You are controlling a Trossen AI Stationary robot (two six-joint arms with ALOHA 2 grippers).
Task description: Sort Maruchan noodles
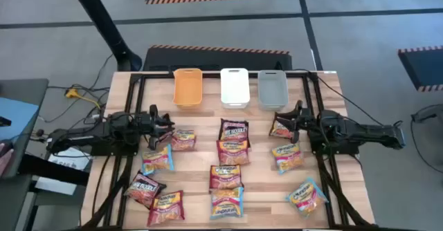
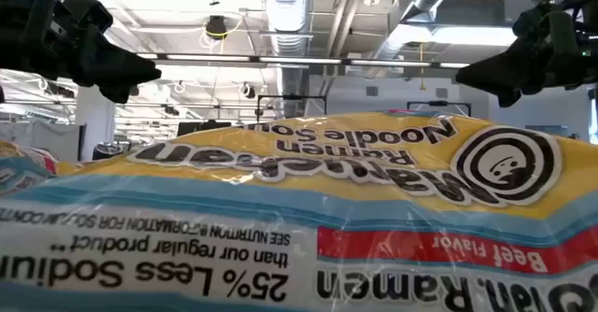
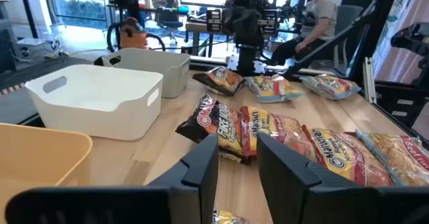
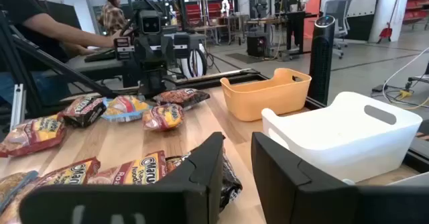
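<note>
high view | crinkly square noodle packets (image 1: 233, 150) on slatted wood table (image 1: 346, 189) | both fingers narrowly apart, empty

Orange bin (image 1: 187, 87), white bin (image 1: 234, 86), grey bin (image 1: 272, 88); noodle packets (image 1: 233, 153) orange-yellow, maroon, blue-pink.

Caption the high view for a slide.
Ramen packets scattered on the table before three bins, left tool and right tool hovering at the spread's edges.
</note>
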